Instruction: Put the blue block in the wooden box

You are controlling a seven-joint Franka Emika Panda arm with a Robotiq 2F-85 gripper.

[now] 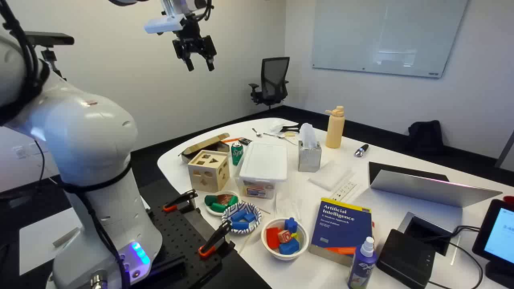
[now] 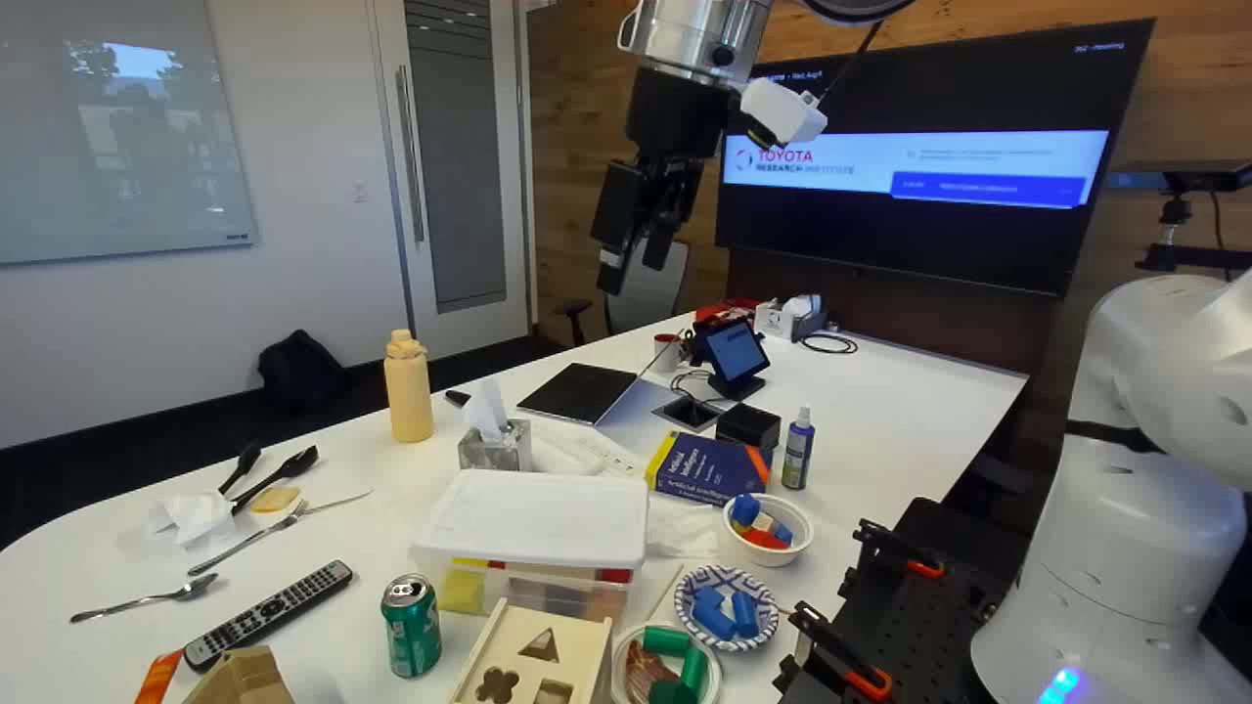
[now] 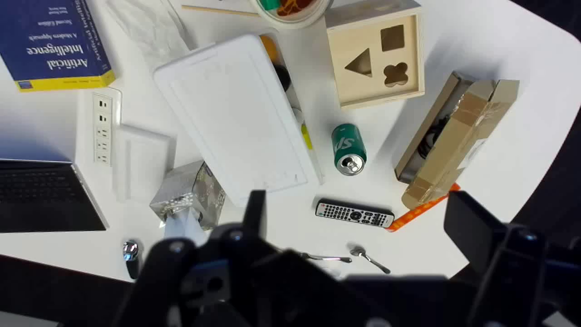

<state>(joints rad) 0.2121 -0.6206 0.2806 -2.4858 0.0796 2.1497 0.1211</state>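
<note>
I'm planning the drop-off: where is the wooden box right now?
In an exterior view, the wooden box stands just left of the white-lidded container; in the wrist view it shows near the top edge, right of centre, near the green can.

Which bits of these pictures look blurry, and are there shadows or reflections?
Wrist view: the gripper looks dark and soft-edged, the remote crisper, and a shadow falls beside the wooden box. Both exterior views: reflections show on the whiteboard.

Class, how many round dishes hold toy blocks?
3: a plain dish with green blocks beside the wooden box, a white bowl with mixed blocks beside the book, and a patterned dish with blue blocks between them.
</note>
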